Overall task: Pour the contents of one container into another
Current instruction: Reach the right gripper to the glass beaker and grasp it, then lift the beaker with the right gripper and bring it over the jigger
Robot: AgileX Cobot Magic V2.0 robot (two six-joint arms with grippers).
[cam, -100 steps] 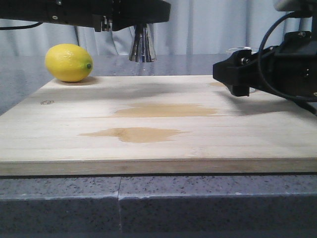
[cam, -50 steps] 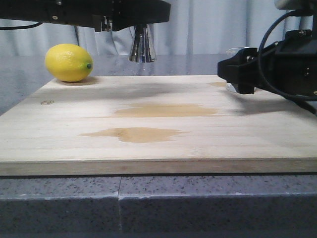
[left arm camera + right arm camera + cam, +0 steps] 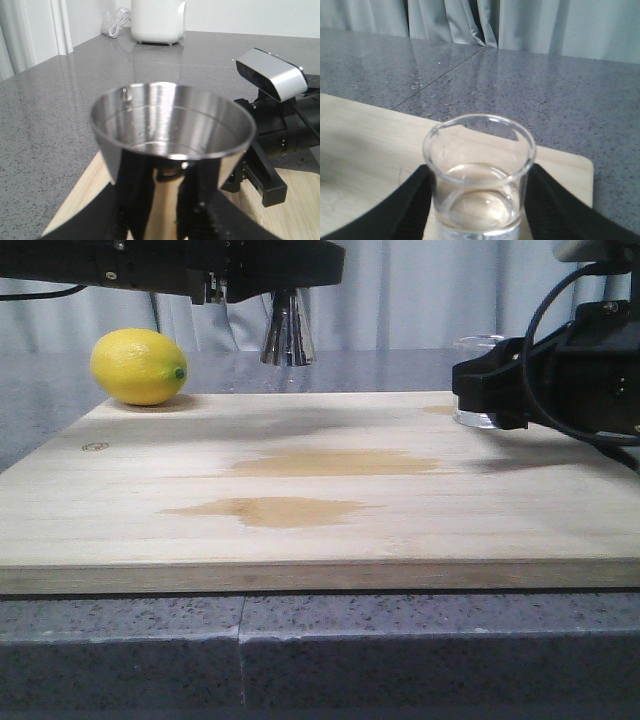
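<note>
**Jigger held aloft on the left, beaker flanked by fingers on the right**

At the far left of the wooden board (image 3: 300, 490), a lemon (image 3: 138, 366) lay on its side near the back edge, out to the left of the left gripper (image 3: 167, 212) and lower than it. The left arm reached in across the top of the front view, and its gripper was pinched on the steel jigger (image 3: 288, 330), which hung upright above the counter behind the board. In the left wrist view the jigger's upper cup opened toward the camera, a little liquid glinting at its bottom, with the dark fingers (image 3: 132, 200) pressed against its lower half on either side.

Two pale brown patches marked the middle of the board, below and between the two grippers.

At the right, the glass beaker (image 3: 479, 175) stood upright on the board near its back right corner, holding a shallow pool of clear liquid. The right gripper (image 3: 479, 215) sat around it: one black finger (image 3: 410, 205) lay against each side of the glass in the right wrist view. Whether those fingers were squeezing the beaker or only resting beside it could not be told. From the front, the gripper's black body covered most of the beaker, leaving its rim and left edge showing.
</note>
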